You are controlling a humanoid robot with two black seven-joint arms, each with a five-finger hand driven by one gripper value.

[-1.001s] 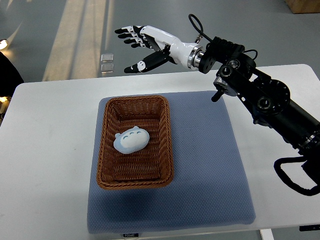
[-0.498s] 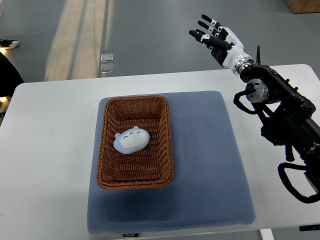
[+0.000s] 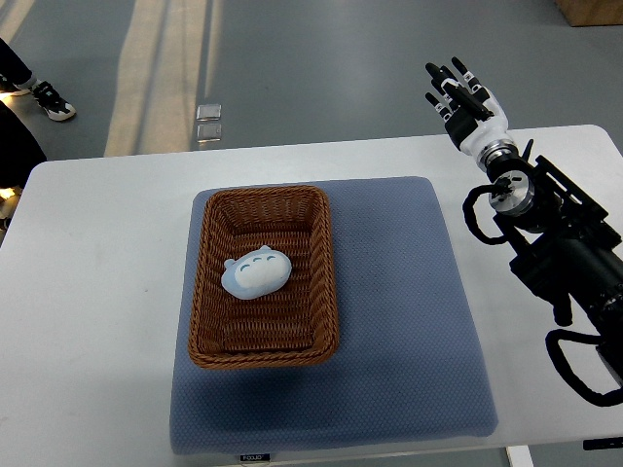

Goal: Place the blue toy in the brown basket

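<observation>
Blue toy (image 3: pixel 255 273) inside brown basket (image 3: pixel 261 201)

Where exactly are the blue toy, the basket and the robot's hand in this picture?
Blue toy (image 3: pixel 255 273), top view, middle of its body.
Basket (image 3: pixel 325 255), top view, right rim.
Right hand (image 3: pixel 464 98), top view, the palm, fingers open past the table's far edge.

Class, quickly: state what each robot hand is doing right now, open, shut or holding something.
Right hand: open, fingers extended, holding nothing, beyond the table's far edge.
Left hand: not in view.
</observation>
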